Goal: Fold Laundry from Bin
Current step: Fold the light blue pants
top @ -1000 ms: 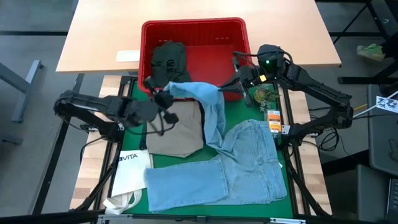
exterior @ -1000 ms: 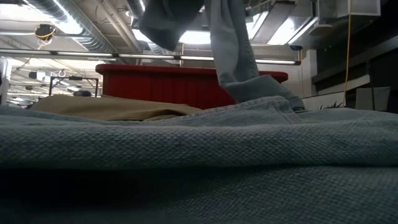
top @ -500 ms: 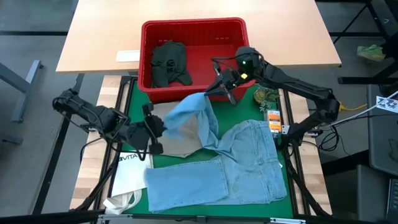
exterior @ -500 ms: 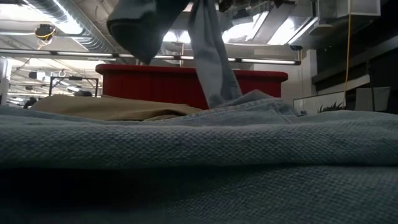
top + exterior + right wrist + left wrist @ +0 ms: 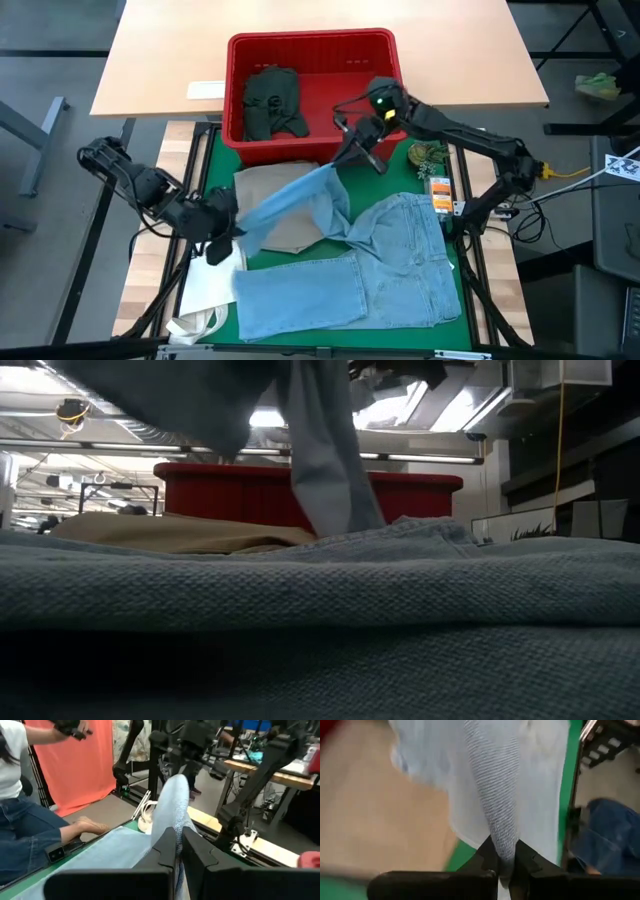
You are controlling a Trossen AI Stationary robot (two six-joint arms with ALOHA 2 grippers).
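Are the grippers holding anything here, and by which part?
Both are shut on a leg of the light blue jeans, stretched between them: the left gripper pinches one end, the right gripper further up the leg.

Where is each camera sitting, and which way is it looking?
High view: above the table, looking down on both arms, the red bin and light blue jeans.
Low view: at tabletop height, looking across light blue jeans to the bin; no arm clearly visible.
Left wrist view: behind the left pincer, shut on the jeans.
Right wrist view: behind the right pincer, gripping it too.
All views share the jeans.
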